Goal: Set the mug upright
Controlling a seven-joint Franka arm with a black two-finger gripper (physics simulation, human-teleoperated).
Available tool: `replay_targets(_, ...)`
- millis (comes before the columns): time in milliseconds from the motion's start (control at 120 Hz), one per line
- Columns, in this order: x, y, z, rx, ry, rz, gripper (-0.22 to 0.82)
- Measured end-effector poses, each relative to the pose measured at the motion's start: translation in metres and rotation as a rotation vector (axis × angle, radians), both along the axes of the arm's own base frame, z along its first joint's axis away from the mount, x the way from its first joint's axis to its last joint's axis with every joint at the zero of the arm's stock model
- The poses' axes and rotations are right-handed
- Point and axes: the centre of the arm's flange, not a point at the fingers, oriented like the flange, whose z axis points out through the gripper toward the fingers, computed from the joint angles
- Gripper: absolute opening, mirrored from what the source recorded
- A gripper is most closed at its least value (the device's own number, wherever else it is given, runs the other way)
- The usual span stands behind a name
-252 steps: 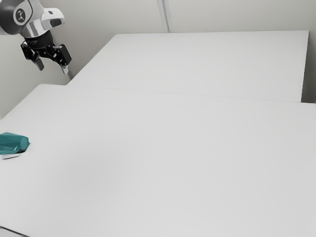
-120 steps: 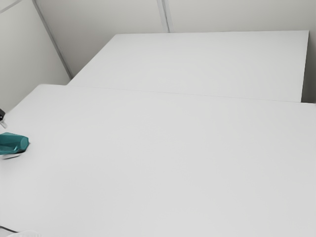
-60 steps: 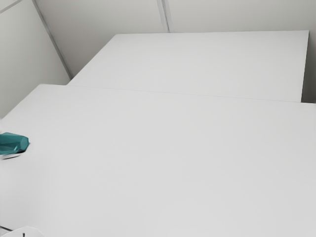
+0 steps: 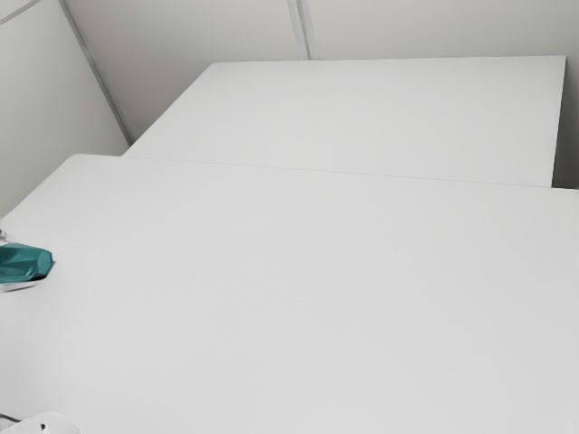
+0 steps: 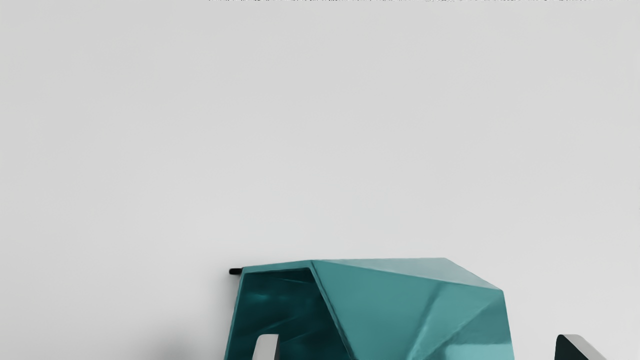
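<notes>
The gripper [image 4: 4, 236] shows as a small grey-white piece at the exterior view's left edge, just above the teal mug [image 4: 25, 262]. In the wrist view the faceted mug [image 5: 400, 310] lies on its side, its dark open mouth toward one finger. The gripper [image 5: 422, 347] is open wide there: one fingertip overlaps the mouth, while the other stands apart from the closed end. I cannot see a handle, and part of the mug is cut off by the frame.
A white table [image 4: 298, 298] spreads around the mug, with a second white surface [image 4: 362, 117] behind it. A rounded white part [image 4: 43, 425] and a dark cable [image 4: 9, 418] sit at the exterior view's lower left corner.
From its earlier place at the exterior view's upper left, the gripper has come down beside the mug. The white part has entered at the lower left. The mug has kept its place.
</notes>
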Motion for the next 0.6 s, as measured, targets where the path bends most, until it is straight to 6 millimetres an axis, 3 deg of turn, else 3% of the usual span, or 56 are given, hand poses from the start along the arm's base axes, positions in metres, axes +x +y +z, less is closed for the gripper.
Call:
replay_targets(350, -0.001, -0.011, -0.025, -0.044, -0.065, -0.039, 0.59)
replay_targets(408, 0.001, -0.013, -0.025, -0.043, -0.071, -0.049, 0.5)
replay_targets(525, 0.005, -0.016, -0.023, -0.036, -0.084, -0.067, 0.21)
replay_targets(600, 0.009, -0.018, -0.019, -0.027, -0.091, -0.078, 0.11)
